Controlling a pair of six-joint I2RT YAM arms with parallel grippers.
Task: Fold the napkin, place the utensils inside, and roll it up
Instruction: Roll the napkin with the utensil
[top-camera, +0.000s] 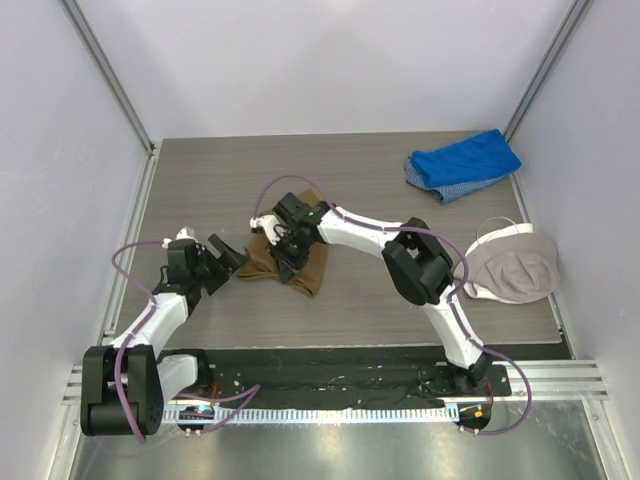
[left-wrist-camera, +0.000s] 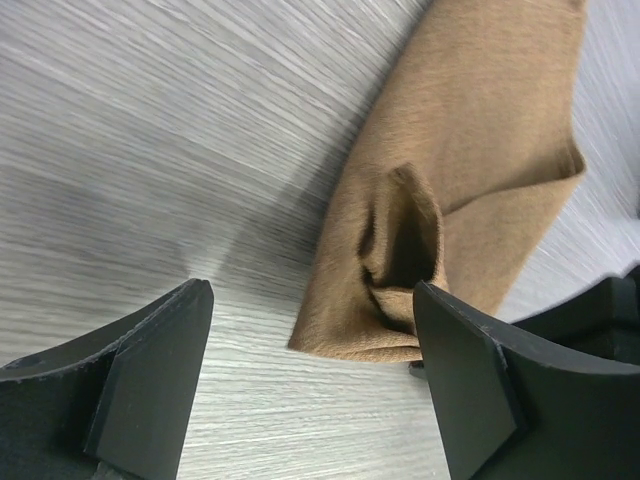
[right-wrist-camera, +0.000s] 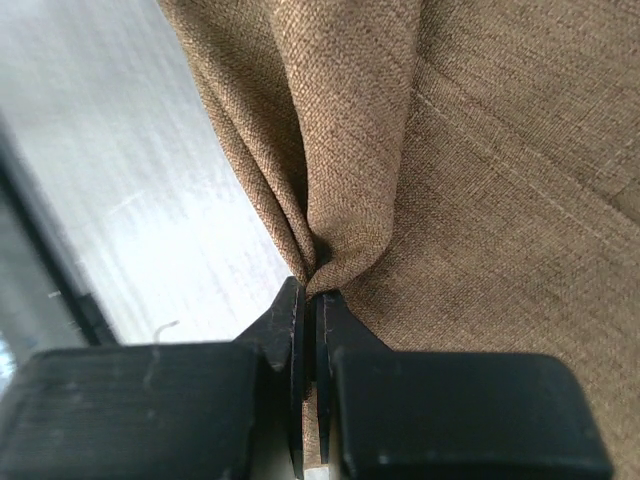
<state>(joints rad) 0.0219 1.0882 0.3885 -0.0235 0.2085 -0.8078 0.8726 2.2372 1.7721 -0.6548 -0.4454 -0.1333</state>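
The tan-brown napkin (top-camera: 308, 272) lies bunched in the middle of the table. My right gripper (top-camera: 284, 250) sits on top of it. In the right wrist view that gripper (right-wrist-camera: 312, 298) is shut, with a gathered fold of the napkin (right-wrist-camera: 480, 170) pinched at its tips. My left gripper (top-camera: 229, 262) stands open just left of the napkin. In the left wrist view its fingers (left-wrist-camera: 150, 380) spread wide with nothing between them, and the napkin's puckered corner (left-wrist-camera: 400, 250) lies just ahead, near the right finger. The utensils are out of view.
A blue cloth (top-camera: 462, 163) lies at the back right. A beige-and-white cap-like item (top-camera: 512, 265) rests by the right wall. White walls enclose the table on three sides.
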